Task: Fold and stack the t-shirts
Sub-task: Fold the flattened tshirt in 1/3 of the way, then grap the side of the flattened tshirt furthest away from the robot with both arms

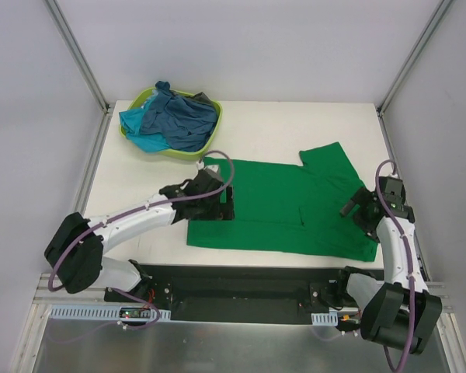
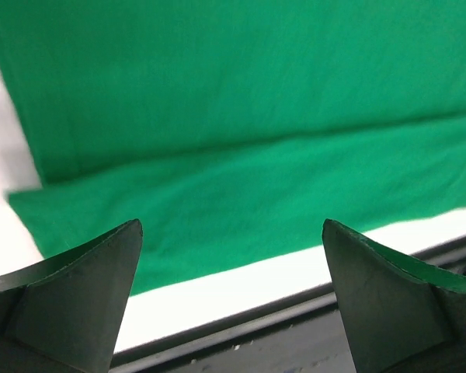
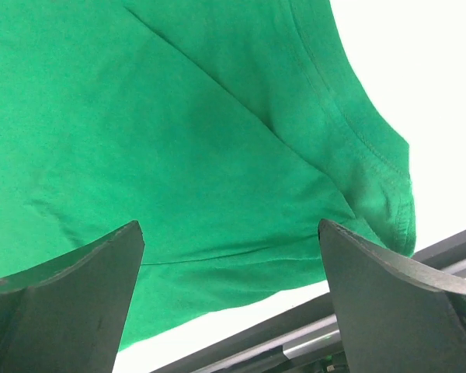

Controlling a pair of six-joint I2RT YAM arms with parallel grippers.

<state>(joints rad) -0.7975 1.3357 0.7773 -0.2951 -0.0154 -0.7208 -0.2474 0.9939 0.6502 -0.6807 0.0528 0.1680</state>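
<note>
While both my arms reach in over the white tabletop (image 1: 295, 124), the overhead view shows the plain bright green cloth t-shirt (image 1: 283, 206) spread flat across its near middle, roughly rectangular, with one short sleeve jutting out at the far right corner. My left pincer (image 1: 227, 206) sits over the shirt's left edge and my right pincer (image 1: 349, 208) over its right side. At the far left corner stands a lime-green plastic basket (image 1: 179, 155) holding a rumpled heap: a dusty blue t-shirt (image 1: 182, 120) on top, a turquoise t-shirt (image 1: 136, 124) spilling to the left, and a dark grey scrap of cloth (image 1: 204, 99) at the back.

From my left wrist, the left pincer (image 2: 233, 295) is spread wide with nothing between its dark, wedge-shaped fingers (image 2: 85, 303). Only here do I see the green t-shirt (image 2: 241, 116) as two smooth layers, one straight edge crossing the other, with the white tabletop (image 2: 0, 155) beyond the cloth.

From my right wrist, the right pincer (image 3: 231, 295) is likewise spread apart and holds nothing. This view alone gives the knit's fine detail: soft creases in the green t-shirt (image 3: 179, 132) and a rounded, double-stitched hem (image 3: 373, 155) against the tabletop (image 3: 419, 78).
</note>
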